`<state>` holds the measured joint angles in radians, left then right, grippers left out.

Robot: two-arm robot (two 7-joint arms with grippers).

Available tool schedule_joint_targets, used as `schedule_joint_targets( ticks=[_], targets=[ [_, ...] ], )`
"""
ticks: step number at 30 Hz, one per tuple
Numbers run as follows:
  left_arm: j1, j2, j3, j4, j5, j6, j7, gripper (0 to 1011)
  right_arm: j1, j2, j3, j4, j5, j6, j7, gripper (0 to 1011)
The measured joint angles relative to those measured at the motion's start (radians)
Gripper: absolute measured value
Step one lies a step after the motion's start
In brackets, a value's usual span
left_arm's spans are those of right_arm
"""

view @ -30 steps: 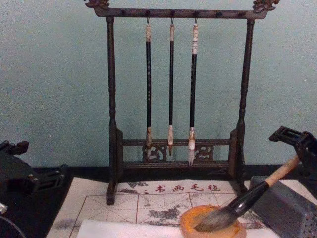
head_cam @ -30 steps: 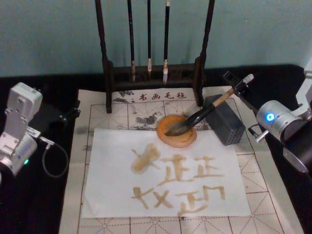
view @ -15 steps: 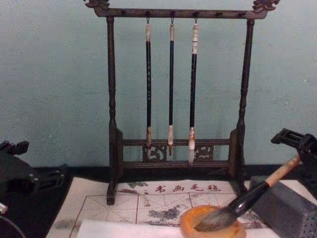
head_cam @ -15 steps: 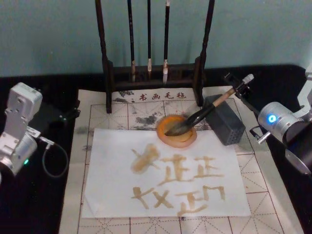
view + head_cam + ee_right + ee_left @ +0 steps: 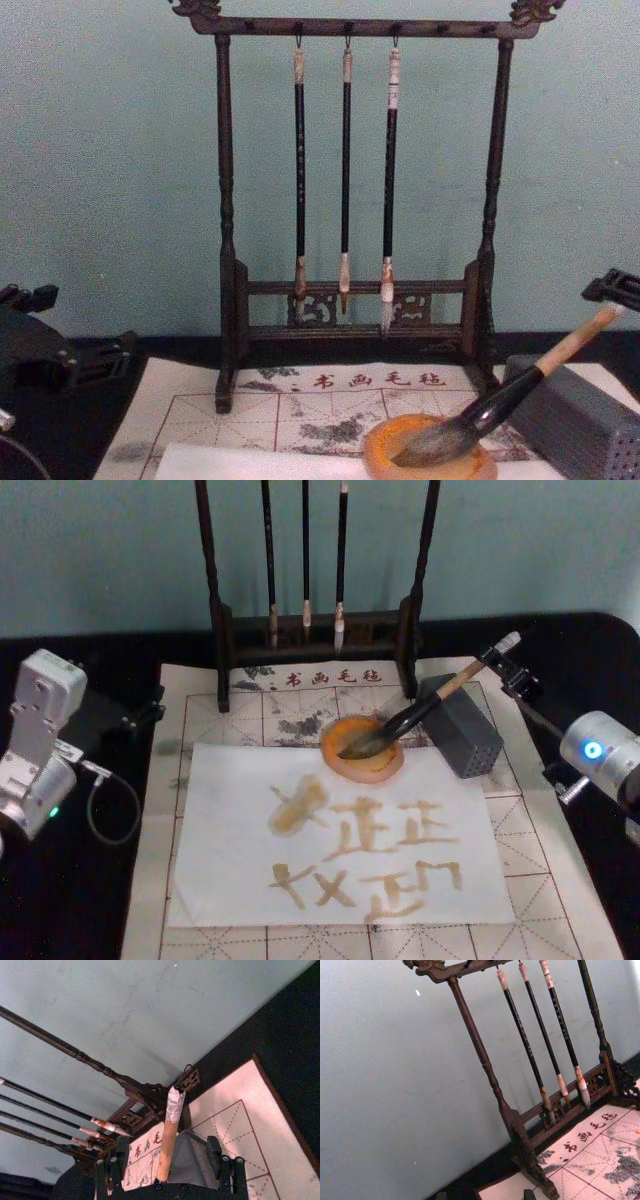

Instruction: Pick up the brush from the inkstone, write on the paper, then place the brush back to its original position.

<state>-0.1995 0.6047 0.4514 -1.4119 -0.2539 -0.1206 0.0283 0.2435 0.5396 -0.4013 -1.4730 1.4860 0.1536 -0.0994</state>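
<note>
Head view: the brush (image 5: 415,712) lies with its bristles in the inkstone (image 5: 363,748) and its handle propped across the grey block (image 5: 461,725), slanting up to the right. The right pincer (image 5: 518,685) sits just past the whitish handle end, fingers spread and gripping nothing (in the right wrist view the handle runs between them without touching). The paper (image 5: 335,832), covered in amber strokes, lies on the gridded mat (image 5: 190,730) in front of the inkstone. The left pincer (image 5: 135,715) rests at the mat's left edge; I cannot tell its state. Behind stands the brush rack (image 5: 315,630).
</note>
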Motion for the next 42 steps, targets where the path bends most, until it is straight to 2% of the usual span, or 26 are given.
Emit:
schedule_joint_targets(
  ticks=[2, 5, 6, 9, 12, 13, 14, 16, 17, 19, 20, 21, 22, 27, 30, 36, 39, 42],
  targets=[
    [0.000, 0.000, 0.000, 0.000, 0.000, 0.000, 0.000, 1001, -0.021, 0.022, 0.000, -0.027, -0.005, -0.017, 0.009, 1000],
    [0.000, 0.000, 0.000, 0.000, 0.000, 0.000, 0.000, 1001, -0.051, 0.055, -0.007, -0.067, -0.046, -0.050, 0.029, 1000],
    [0.000, 0.000, 0.000, 0.000, 0.000, 0.000, 0.000, 1001, -0.063, 0.070, -0.013, -0.083, -0.077, -0.064, 0.040, 1000],
    [0.000, 0.000, 0.000, 0.000, 0.000, 0.000, 0.000, 1001, -0.077, 0.091, -0.022, -0.107, -0.132, -0.080, 0.052, 1000],
    [0.000, 0.000, 0.000, 0.000, 0.000, 0.000, 0.000, 1001, -0.093, 0.125, -0.045, -0.141, -0.236, -0.106, 0.064, 1000],
    [0.000, 0.000, 0.000, 0.000, 0.000, 0.000, 0.000, 1001, -0.093, 0.125, -0.045, -0.141, -0.236, -0.106, 0.064, 1000],
    [0.000, 0.000, 0.000, 0.000, 0.000, 0.000, 0.000, 1001, -0.097, 0.139, -0.057, -0.152, -0.286, -0.120, 0.074, 1000],
    [0.000, 0.000, 0.000, 0.000, 0.000, 0.000, 0.000, 1001, -0.099, 0.153, -0.069, -0.161, -0.335, -0.134, 0.084, 1000],
    [0.000, 0.000, 0.000, 0.000, 0.000, 0.000, 0.000, 1001, -0.101, 0.166, -0.083, -0.168, -0.387, -0.149, 0.096, 1000],
    [0.000, 0.000, 0.000, 0.000, 0.000, 0.000, 0.000, 1001, -0.101, 0.179, -0.096, -0.173, -0.436, -0.162, 0.106, 1000],
    [0.000, 0.000, 0.000, 0.000, 0.000, 0.000, 0.000, 1001, -0.099, 0.191, -0.111, -0.175, -0.490, -0.175, 0.118, 1000],
    [0.000, 0.000, 0.000, 0.000, 0.000, 0.000, 0.000, 1001, -0.098, 0.197, -0.117, -0.176, -0.510, -0.179, 0.122, 1000],
    [0.000, 0.000, 0.000, 0.000, 0.000, 0.000, 0.000, 1001, -0.095, 0.209, -0.132, -0.177, -0.563, -0.188, 0.130, 1000],
    [0.000, 0.000, 0.000, 0.000, 0.000, 0.000, 0.000, 1001, -0.084, 0.235, -0.169, -0.176, -0.687, -0.200, 0.147, 1000],
    [0.000, 0.000, 0.000, 0.000, 0.000, 0.000, 0.000, 1001, -0.076, 0.241, -0.183, -0.169, -0.739, -0.199, 0.150, 1000],
    [0.000, 0.000, 0.000, 0.000, 0.000, 0.000, 0.000, 1001, -0.064, 0.236, -0.202, -0.148, -0.816, -0.186, 0.147, 1000],
    [0.000, 0.000, 0.000, 0.000, 0.000, 0.000, 0.000, 1001, -0.061, 0.230, -0.204, -0.140, -0.840, -0.182, 0.143, 1000],
    [0.000, 0.000, 0.000, 0.000, 0.000, 0.000, 0.000, 1001, -0.061, 0.228, -0.204, -0.138, -0.844, -0.181, 0.142, 1000]
  ],
)
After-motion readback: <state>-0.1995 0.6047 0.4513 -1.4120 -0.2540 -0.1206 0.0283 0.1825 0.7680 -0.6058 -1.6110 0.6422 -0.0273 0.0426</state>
